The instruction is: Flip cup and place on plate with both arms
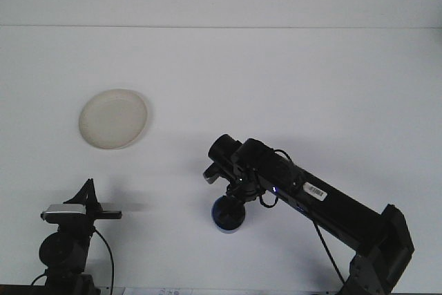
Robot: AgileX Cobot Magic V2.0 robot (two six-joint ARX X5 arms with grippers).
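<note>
- Front view: the right arm's black gripper (231,202) is low in the lower middle of the frame, pressed down over the small dark blue cup (226,215), which sits on the white table (276,81). From this angle I cannot tell whether the fingers are closed on the cup or merely around it; the wrist hides them.
- Front view: if the hold is only partial, the cup could slip or roll off across the table when the arm lifts or turns it. The wrist and its looping black cable (273,198) block any check of the cup's orientation.
- Front view: the round cream-coloured plate (113,118) lies in the upper left, well apart from the cup. That makes a long carry, and a loose hold could drop the cup short of it.
- Front view: the left arm's gripper (110,214) is at the lower left beside its grey camera block (63,211); its fingers look drawn together with nothing between them. A handover could misalign, as both arms would be meeting over bare table.
</note>
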